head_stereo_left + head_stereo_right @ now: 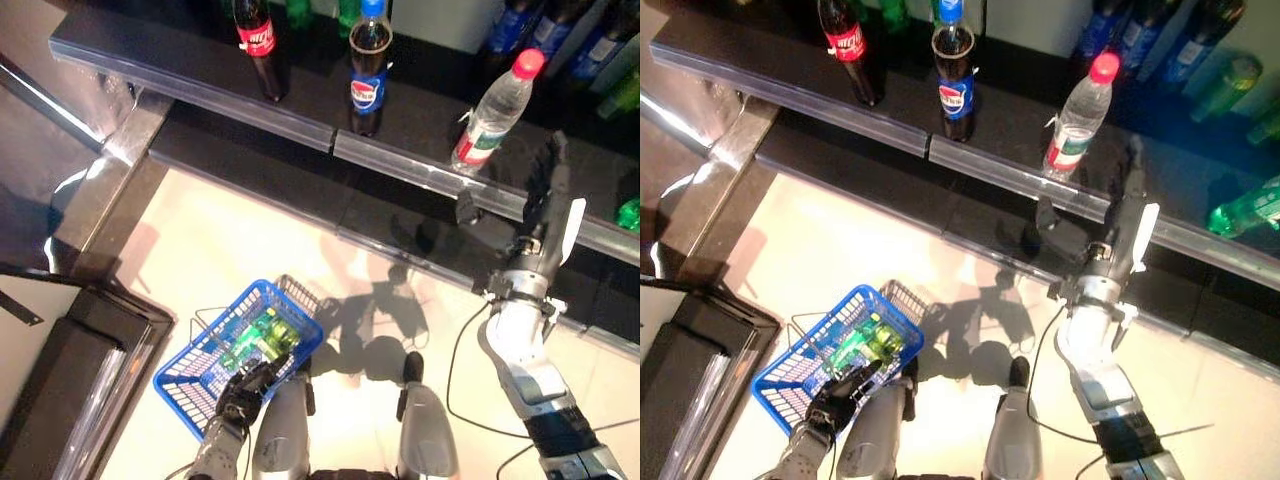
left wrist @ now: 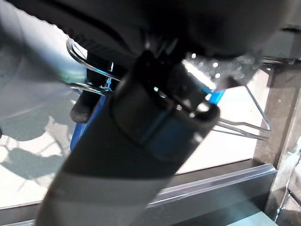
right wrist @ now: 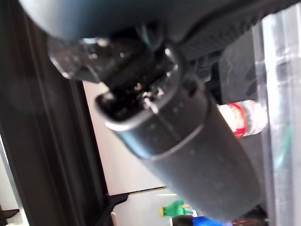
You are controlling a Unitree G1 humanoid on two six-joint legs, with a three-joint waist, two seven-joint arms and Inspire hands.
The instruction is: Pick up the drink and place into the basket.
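The right hand [image 1: 545,205] is raised in front of the dark shelf [image 1: 420,130], its fingers straight and spread, holding nothing. The left hand [image 1: 248,385] hangs low near the floor, fingers curled round the wire handle of the blue plastic basket [image 1: 185,385], which it carries; green bottles [image 1: 262,335] already lie inside.

On the shelf stand several drinks: a cola bottle with a red label [image 1: 262,45], a dark cola bottle with a blue label and blue cap [image 1: 368,75], and a clear water bottle with a red cap and green label [image 1: 495,105], leaning a little. More blue and green bottles sit further back.

The clear water bottle is the one closest to the right hand, just beside and to the robot's left of the raised fingers, slightly beyond them on the shelf. Its long axis is near upright, cap tilted toward the hand. The right hand is plainly the nearer one; a sideways reach to the left, with the fingers closing round the bottle's body, looks like the coming move.
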